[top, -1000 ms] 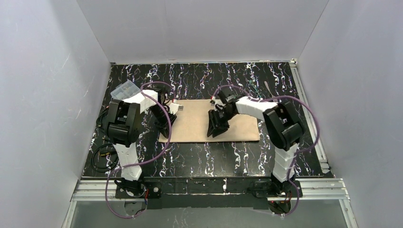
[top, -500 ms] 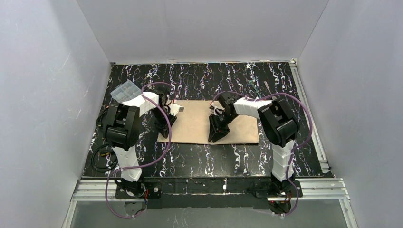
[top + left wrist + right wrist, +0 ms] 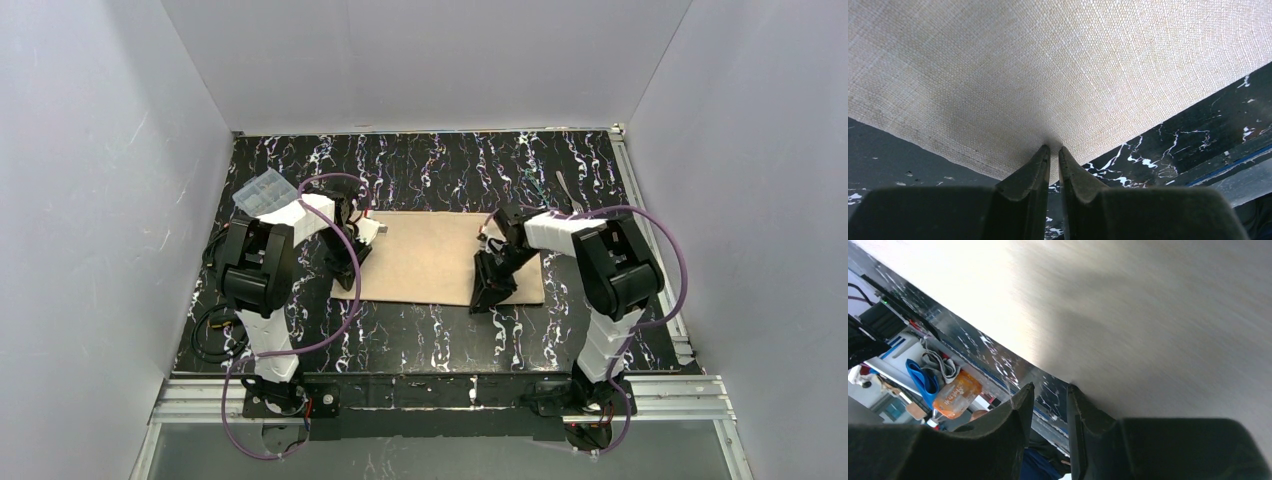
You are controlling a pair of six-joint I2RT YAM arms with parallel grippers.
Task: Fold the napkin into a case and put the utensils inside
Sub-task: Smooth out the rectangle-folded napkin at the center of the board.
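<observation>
The tan napkin (image 3: 430,255) lies flat as a wide rectangle in the middle of the black marbled table. My left gripper (image 3: 345,275) is at its left near corner. In the left wrist view the left gripper (image 3: 1054,148) shows only a thin slit between its jaws, and its tips pinch a small pucker of napkin (image 3: 1048,65) by the edge. My right gripper (image 3: 488,297) stands at the napkin's near edge toward the right end. The right wrist view shows the right gripper (image 3: 1050,386) open, one fingertip (image 3: 1073,392) touching the napkin (image 3: 1148,315) and nothing between the jaws. A thin silver fork (image 3: 563,184) lies at the back right.
A clear plastic compartment box (image 3: 262,190) sits at the back left, behind the left arm. Purple cables loop off both arms. White walls close in three sides. Beyond the table's near edge the right wrist view shows an orange packet (image 3: 955,395) and blue straps (image 3: 920,380).
My right gripper slid right along the napkin's near edge, from its middle to near the right end, and its jaws narrowed a little. The left gripper stayed put.
</observation>
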